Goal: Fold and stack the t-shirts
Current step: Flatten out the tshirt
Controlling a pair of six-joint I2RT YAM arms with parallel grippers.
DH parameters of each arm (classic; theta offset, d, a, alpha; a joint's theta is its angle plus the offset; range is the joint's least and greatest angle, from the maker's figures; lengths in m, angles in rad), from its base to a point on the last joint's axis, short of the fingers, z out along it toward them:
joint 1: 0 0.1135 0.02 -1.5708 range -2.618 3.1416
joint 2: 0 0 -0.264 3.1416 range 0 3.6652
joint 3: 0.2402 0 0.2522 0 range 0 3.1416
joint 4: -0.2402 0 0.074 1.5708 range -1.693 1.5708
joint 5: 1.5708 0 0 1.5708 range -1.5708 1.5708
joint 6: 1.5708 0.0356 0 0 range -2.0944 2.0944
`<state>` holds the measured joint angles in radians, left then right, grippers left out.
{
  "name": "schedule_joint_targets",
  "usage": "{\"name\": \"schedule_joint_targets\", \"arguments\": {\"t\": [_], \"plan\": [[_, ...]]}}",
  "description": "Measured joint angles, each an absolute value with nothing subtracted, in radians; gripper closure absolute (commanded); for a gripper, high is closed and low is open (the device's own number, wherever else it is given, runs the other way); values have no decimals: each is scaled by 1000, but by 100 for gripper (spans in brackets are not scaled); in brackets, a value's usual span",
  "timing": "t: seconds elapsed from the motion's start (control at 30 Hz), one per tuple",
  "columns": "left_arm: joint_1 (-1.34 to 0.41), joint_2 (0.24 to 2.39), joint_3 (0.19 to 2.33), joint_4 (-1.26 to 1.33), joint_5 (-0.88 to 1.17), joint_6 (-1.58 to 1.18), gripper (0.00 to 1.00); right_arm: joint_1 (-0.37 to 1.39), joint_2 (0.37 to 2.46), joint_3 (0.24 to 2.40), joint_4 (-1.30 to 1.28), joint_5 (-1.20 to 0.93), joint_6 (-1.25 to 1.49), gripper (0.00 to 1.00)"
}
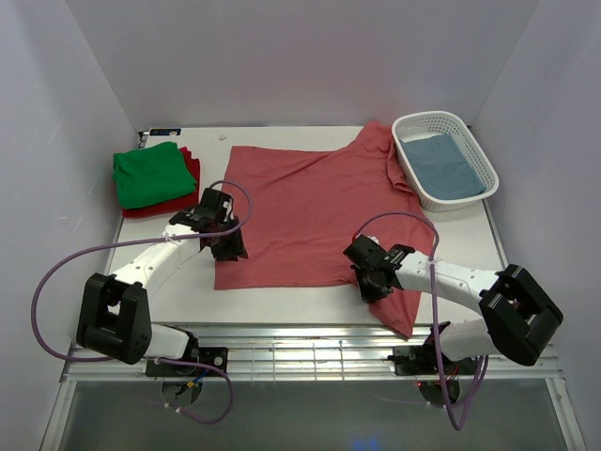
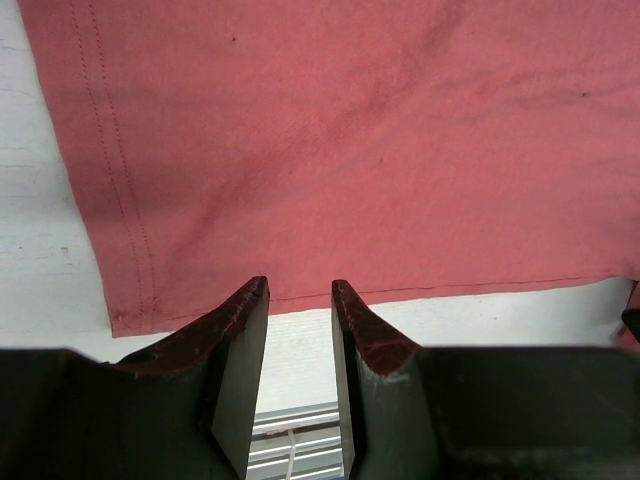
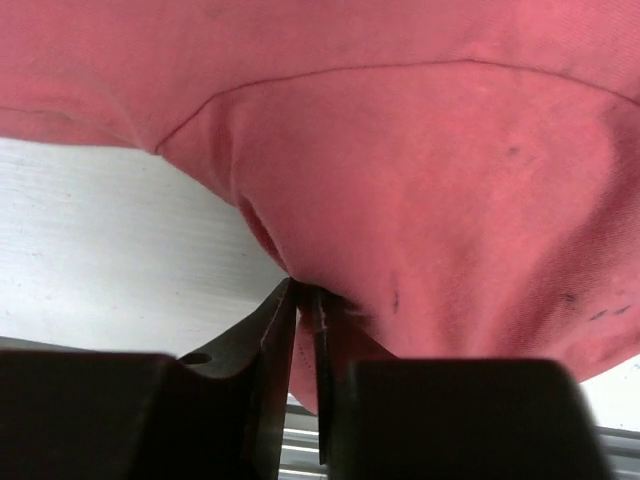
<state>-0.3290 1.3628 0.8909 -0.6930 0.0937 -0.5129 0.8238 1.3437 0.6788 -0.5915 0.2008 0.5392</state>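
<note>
On the white table between pale walls, right fingers pinch the pink shirt, left fingers apart

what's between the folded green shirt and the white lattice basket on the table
The spread dusty pinkish-red cotton t-shirt lies between the folded bright green t-shirt and the white plastic lattice basket, as the top external view shows.

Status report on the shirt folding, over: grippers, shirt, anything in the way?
Left gripper open, tips at hem of pinkish-red t-shirt. Right gripper shut on its near-right edge. Shirt spread flat; far sleeve beside white basket.
</note>
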Motion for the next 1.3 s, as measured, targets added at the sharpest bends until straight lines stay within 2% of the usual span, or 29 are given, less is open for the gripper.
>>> {"name": "schedule_joint_targets", "arguments": {"t": [0.13, 0.37, 0.5, 0.67, 0.77, 0.87, 0.9, 0.97, 1.0, 1.07, 1.3], "plan": [[-329, 1363, 891, -684, 93, -512, 58, 865, 1353, 691, -585, 144, 550, 90], [-329, 1358, 860, -669, 89, -506, 58, 963, 1338, 763, -621, -42, 599, 88], [-329, 1358, 846, -665, 92, -506, 59, 980, 1312, 828, -655, -110, 603, 61], [-329, 1360, 846, -654, 101, -503, 59, 1002, 1307, 835, -730, -110, 603, 53], [-329, 1360, 846, -649, 105, -497, 60, 1007, 1276, 837, -768, -52, 621, 54], [-329, 1370, 849, -641, 105, -490, 66, 997, 1231, 851, -790, 37, 652, 64], [-329, 1378, 850, -635, 103, -487, 75, 987, 1221, 857, -791, 63, 662, 74], [-329, 1400, 860, -623, 82, -477, 86, 953, 1214, 864, -790, 114, 676, 84], [-329, 1419, 873, -620, 64, -469, 94, 936, 1217, 865, -790, 134, 679, 92], [-329, 1471, 905, -609, 23, -455, 100, 892, 1229, 867, -789, 189, 685, 92], [-329, 1613, 966, -579, -74, -427, 100, 712, 1327, 887, -721, 282, 630, 92]]}}
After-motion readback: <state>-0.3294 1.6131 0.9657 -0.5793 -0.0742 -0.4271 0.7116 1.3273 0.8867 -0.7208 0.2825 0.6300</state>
